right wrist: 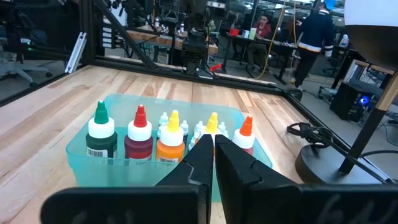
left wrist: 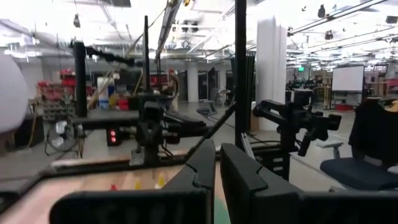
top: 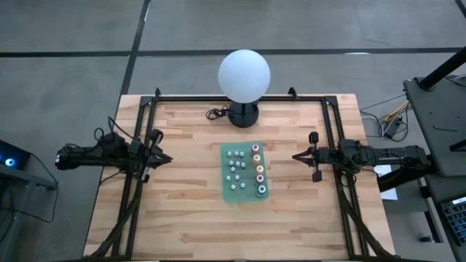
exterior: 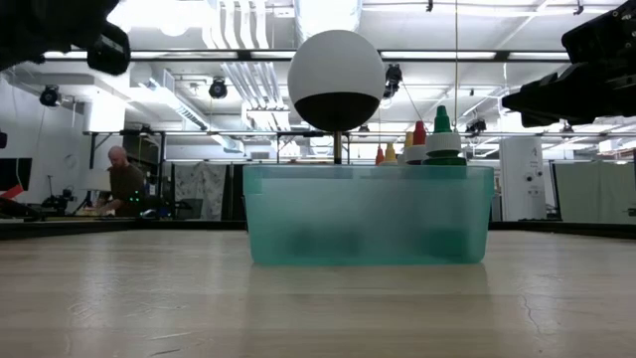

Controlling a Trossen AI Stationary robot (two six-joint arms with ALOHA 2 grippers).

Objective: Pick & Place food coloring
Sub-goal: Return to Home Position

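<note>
The food coloring bottles stand upright in a translucent teal bin at the table's middle. The coloured-top ones form a row on the bin's right side, and several small whitish ones stand to their left. The right wrist view shows green, red and yellow-tipped bottles. My left gripper hovers shut to the left of the bin, clear of it. My right gripper hovers shut to the bin's right, pointing level at the bottles. Neither holds anything.
A white globe lamp on a black base stands behind the bin at the table's far edge, its cord lying beside it. Black frame rails run along both table sides. Bare wood lies in front of the bin. People sit in the room beyond.
</note>
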